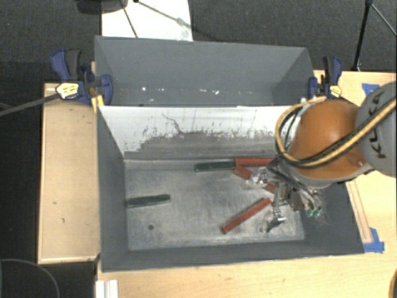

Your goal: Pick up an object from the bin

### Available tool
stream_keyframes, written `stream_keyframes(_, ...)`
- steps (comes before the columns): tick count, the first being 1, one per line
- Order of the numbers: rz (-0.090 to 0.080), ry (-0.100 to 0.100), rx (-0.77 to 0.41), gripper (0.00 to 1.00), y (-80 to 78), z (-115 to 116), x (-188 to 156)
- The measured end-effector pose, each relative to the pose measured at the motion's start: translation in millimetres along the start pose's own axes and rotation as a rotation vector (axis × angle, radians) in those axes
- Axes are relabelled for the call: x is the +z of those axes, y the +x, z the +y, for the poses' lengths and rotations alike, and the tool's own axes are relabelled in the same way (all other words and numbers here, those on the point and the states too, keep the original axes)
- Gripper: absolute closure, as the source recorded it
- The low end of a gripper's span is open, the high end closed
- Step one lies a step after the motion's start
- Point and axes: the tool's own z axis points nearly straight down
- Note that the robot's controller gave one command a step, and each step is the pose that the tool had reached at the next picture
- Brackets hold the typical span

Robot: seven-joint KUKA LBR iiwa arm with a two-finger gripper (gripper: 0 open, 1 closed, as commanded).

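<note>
In the bin (198, 129) the tool (275, 215) sits low, open/closed state can't be told, w/ a slanted red marker (243, 217) just left of it & a 2nd red marker (253, 162) just beyond.

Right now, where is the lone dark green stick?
The dark green stick lies at the left of the bin in the camera view, well apart from the red stick by the pincer.

One grey metal bin (198, 79) holds four slim, pen-like sticks. Two are dark green: the left green stick (147, 200) and the back green stick (214, 165). Two are red: the back red stick (253, 162) and the front red stick (243, 217).
</note>
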Motion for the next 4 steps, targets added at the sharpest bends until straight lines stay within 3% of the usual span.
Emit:
stream_keyframes(1, 0.001, -0.003, -0.052, 0.0, -1.4, 15, 36)
stream_keyframes(2, -0.007, -0.002, -0.266, 0.0, 4.9, 23, 70)
stream_keyframes(3, -0.004, -0.004, -0.091, 1.0, -27.2, 30, 71)
stream_keyframes(4, -0.004, -0.004, -0.091, 1.0, -27.2, 30, 71)
